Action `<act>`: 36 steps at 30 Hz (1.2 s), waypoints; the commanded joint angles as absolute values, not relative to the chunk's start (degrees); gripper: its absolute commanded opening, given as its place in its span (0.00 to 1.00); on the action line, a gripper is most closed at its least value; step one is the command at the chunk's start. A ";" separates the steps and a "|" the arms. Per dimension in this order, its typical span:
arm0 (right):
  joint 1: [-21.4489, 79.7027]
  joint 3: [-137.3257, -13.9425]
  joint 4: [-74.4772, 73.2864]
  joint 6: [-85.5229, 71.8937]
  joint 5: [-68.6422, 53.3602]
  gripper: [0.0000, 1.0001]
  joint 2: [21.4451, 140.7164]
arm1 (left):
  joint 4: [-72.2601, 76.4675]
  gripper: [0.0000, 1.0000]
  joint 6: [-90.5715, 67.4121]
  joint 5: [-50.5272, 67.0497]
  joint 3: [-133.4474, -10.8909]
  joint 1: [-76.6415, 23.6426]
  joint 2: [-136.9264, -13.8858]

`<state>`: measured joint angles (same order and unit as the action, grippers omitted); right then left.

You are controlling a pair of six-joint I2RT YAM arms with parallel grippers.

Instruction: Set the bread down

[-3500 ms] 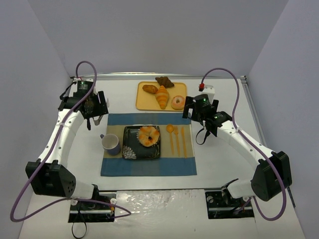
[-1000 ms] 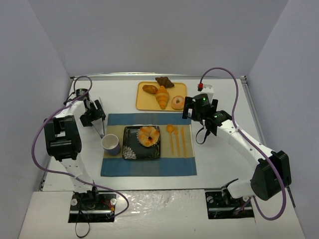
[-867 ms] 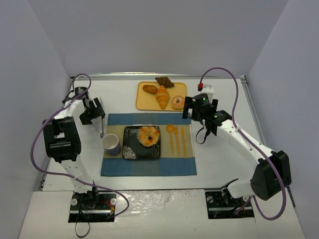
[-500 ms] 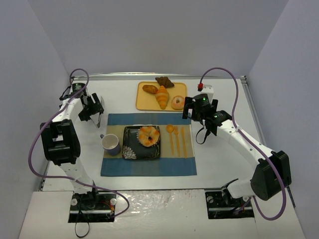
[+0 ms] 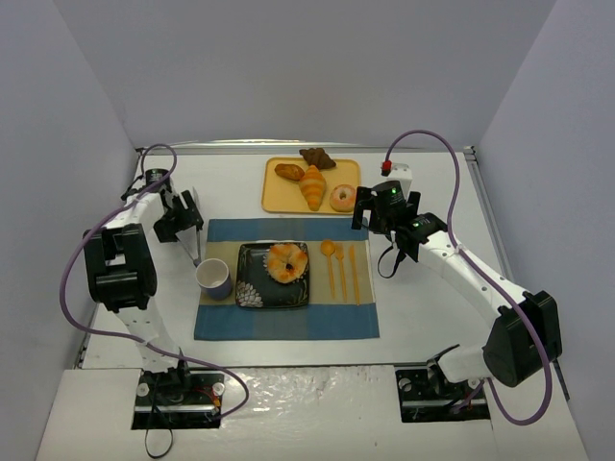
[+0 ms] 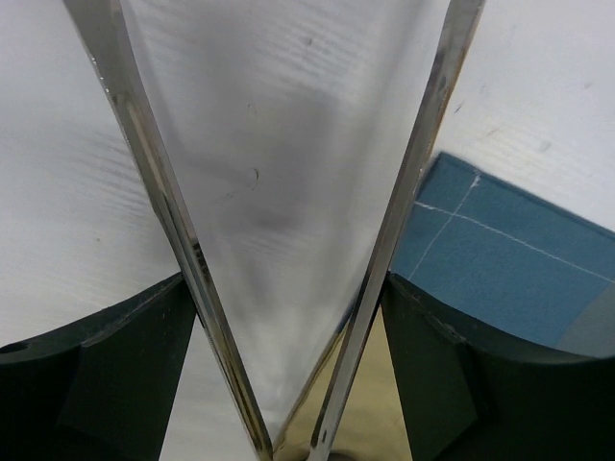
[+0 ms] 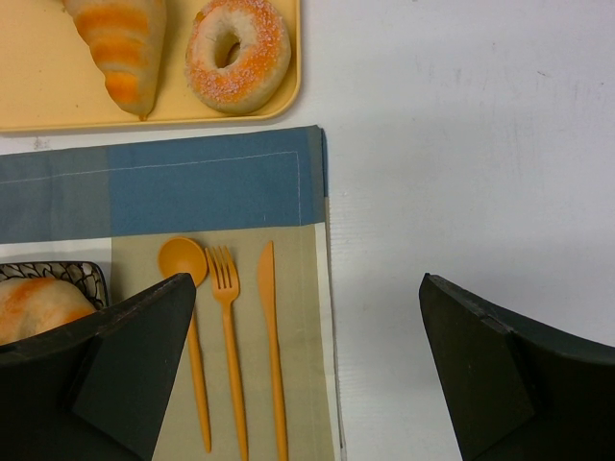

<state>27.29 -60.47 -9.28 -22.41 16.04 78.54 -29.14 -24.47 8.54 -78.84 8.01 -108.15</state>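
Note:
The bread (image 5: 286, 260), a round golden-orange bun with pale patches, lies on a dark patterned plate (image 5: 252, 293) on the placemat; its edge also shows at the lower left in the right wrist view (image 7: 29, 303). My left gripper (image 5: 179, 217) (image 6: 285, 288) hovers over the table left of the mat, shut on metal tongs (image 5: 193, 246) (image 6: 144, 182). The tong arms spread in a V with nothing between them. My right gripper (image 5: 370, 209) (image 7: 306, 288) stands open and empty above the mat's right edge.
A yellow tray (image 5: 274, 197) at the back holds a croissant (image 5: 312, 187), a donut (image 5: 343, 198) and two brown pastries. A cup (image 5: 213, 278) sits left of the plate. Orange spoon, fork (image 7: 226, 317) and knife lie right of the plate on the blue placemat (image 5: 288, 322).
The left arm has folded back, carrying the tongs to the mat's left edge. In the last second it swung slightly away and back again. The right arm and the bread have not moved.

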 commanded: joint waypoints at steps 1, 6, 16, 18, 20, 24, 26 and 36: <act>26.89 -62.85 -8.17 -21.97 16.26 1.00 76.90 | -26.82 0.72 -24.52 8.35 -78.95 8.44 -107.81; 26.81 -62.84 -8.18 -21.88 16.26 1.00 76.91 | -26.13 0.75 -24.53 8.17 -77.98 8.44 -108.02; 26.81 -62.82 -8.19 -21.91 16.17 1.00 77.03 | -26.93 0.86 -24.26 7.68 -78.52 8.35 -106.49; 26.83 -62.78 -8.23 -22.00 16.15 1.00 77.14 | -27.31 0.87 -24.26 7.31 -78.77 8.35 -105.85; 26.86 -62.80 -8.17 -22.10 16.05 1.00 77.12 | -28.08 0.87 -24.18 6.61 -79.12 8.28 -105.04; 26.82 -62.84 -8.26 -22.24 16.00 1.00 77.34 | -29.30 0.87 -23.85 5.33 -79.60 8.00 -103.28; 26.89 -63.02 -8.26 -22.32 15.91 1.00 77.35 | -30.34 0.88 -23.80 4.46 -79.84 8.00 -102.64; 26.82 -63.49 -8.19 -22.15 16.01 1.00 77.26 | -31.96 0.88 -23.37 3.38 -80.88 7.91 -99.81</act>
